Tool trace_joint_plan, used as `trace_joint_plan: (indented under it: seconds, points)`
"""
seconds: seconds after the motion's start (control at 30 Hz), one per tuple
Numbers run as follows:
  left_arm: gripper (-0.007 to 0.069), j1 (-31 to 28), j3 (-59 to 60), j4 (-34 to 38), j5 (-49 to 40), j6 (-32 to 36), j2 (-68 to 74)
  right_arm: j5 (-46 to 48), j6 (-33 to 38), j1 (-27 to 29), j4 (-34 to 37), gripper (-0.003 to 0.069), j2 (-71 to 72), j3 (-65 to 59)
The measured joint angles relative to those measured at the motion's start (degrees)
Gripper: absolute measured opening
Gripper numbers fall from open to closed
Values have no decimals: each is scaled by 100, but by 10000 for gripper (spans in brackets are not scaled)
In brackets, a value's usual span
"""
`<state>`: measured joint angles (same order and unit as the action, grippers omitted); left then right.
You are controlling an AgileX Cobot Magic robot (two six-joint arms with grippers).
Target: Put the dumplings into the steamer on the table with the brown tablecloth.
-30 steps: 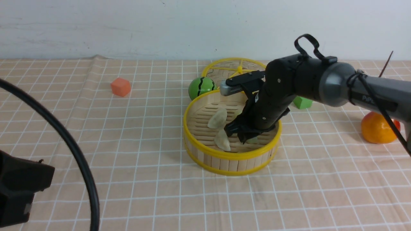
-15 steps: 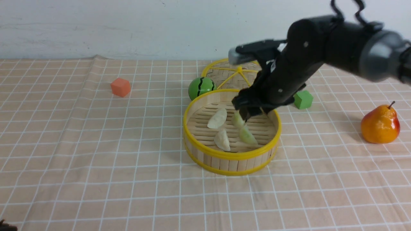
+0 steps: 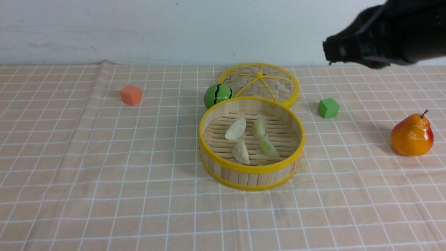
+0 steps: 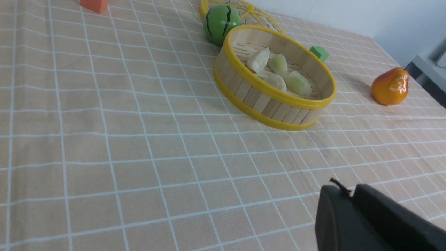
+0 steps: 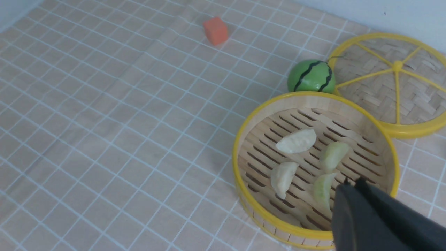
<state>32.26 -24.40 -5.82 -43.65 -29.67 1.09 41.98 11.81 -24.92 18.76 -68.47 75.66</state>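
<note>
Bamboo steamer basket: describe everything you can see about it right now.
A round, shallow bamboo steamer basket with a wooden-strip wall, yellow rims top and bottom and a slatted floor. It sits upright and uncovered on the tan grid-patterned tablecloth. Four small crescent dumplings, two cream-white and two pale green, lie on its floor. The flat woven lid and green striped ball lie just behind it.

Four dumplings point(image 3: 236, 128) lie inside the steamer point(image 3: 251, 170).
</note>
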Motion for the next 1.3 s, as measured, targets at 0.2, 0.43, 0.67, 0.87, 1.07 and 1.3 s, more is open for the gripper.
trace_joint_plan:
  seconds: [0.2,0.43,0.67,0.87,1.07,1.3]
  points:
    - [63,0,0,-25,7,0,0,-647,522,0,330,-20,1407,-1338]
    - [71,0,0,-29,22,-5,0,-860,619,0,358,-17,2745,-2234]
    - [74,0,0,-29,22,-5,0,-910,626,0,364,-15,3459,-2399]
    - [82,0,0,-29,24,-5,0,-864,626,0,364,-10,3583,-2399]
    - [88,0,0,-29,24,-5,0,-865,626,0,364,-6,3583,-2399]
    - [94,0,0,-29,24,-5,0,-955,626,0,364,-1,3612,-2525]
